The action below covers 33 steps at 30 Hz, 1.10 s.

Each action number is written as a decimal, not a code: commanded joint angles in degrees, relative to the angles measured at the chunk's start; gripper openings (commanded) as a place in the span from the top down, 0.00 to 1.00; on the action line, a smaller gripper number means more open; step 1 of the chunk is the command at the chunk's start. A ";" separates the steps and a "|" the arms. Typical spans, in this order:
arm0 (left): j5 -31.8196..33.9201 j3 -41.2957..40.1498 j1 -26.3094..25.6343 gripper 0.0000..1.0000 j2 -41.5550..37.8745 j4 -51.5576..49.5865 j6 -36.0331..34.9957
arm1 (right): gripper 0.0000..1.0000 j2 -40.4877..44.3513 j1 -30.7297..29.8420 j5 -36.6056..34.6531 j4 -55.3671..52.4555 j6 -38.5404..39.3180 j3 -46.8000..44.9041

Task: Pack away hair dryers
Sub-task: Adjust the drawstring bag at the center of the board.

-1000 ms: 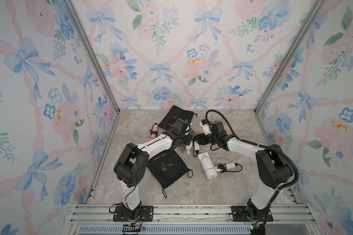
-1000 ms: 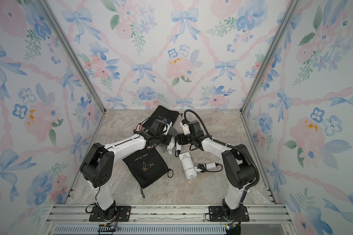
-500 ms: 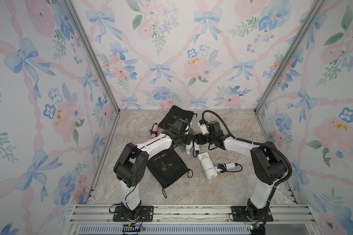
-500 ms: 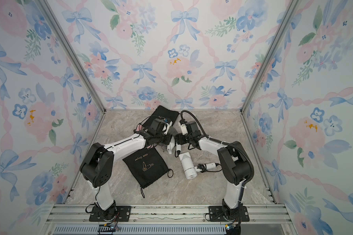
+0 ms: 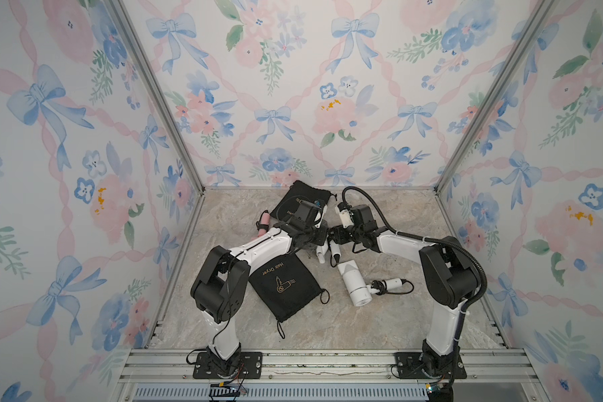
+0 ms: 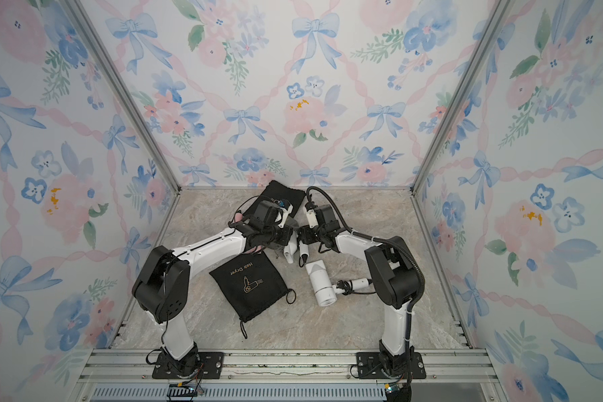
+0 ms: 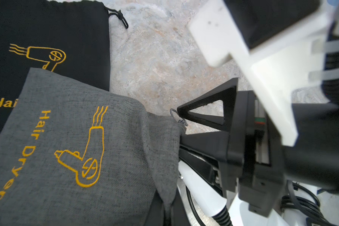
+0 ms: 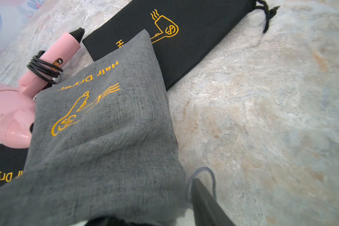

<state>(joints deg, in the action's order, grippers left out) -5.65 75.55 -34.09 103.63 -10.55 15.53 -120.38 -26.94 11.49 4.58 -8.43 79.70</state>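
Left gripper (image 7: 165, 214) jaws pinched the limp grey pouch (image 7: 76, 146); right gripper (image 7: 181, 127) jaws stood spread at its mouth. The white hair dryer (image 5: 322, 255), mid-frame beneath them, looked light, rigid and slick, so its slim handle suited gripping.

Gold-printed grey pouch (image 7: 67, 146), black pouch (image 5: 286, 289), pink dryer (image 8: 10, 117), white dryer (image 5: 354, 287), marbled beige floor (image 5: 362, 330), floral walls (image 5: 293, 87)

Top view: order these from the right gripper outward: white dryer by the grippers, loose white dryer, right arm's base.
1. The white dryer by the grippers, beside the right gripper.
2. The loose white dryer, farther forward.
3. The right arm's base, at the front rail.
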 commanded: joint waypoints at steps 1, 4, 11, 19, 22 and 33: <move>-1.65 0.92 0.37 0.93 -2.98 0.35 0.92 | 0.57 -2.14 0.83 0.82 0.64 -0.71 1.94; -1.57 0.65 0.48 0.93 -3.05 0.36 0.91 | 0.74 -1.52 0.83 1.11 0.49 -0.95 1.89; -1.72 1.08 1.51 0.93 -3.23 0.35 1.75 | 1.00 1.86 0.81 2.40 -4.02 -2.24 2.71; -2.02 1.56 3.74 0.93 -3.56 0.37 2.61 | 1.00 5.49 1.73 8.23 -15.44 -5.94 7.88; -2.36 1.44 4.48 0.93 -3.60 0.26 2.68 | 1.00 5.77 2.21 10.39 -20.43 -7.37 10.40; -3.67 1.96 6.48 0.92 -3.90 0.15 2.50 | 1.00 9.55 3.61 19.63 -25.61 -13.98 13.65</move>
<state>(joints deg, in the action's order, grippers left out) -9.45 75.68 -28.64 102.15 -10.37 17.23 -113.60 -24.73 26.70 -19.70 -18.98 91.53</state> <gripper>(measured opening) 0.080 0.054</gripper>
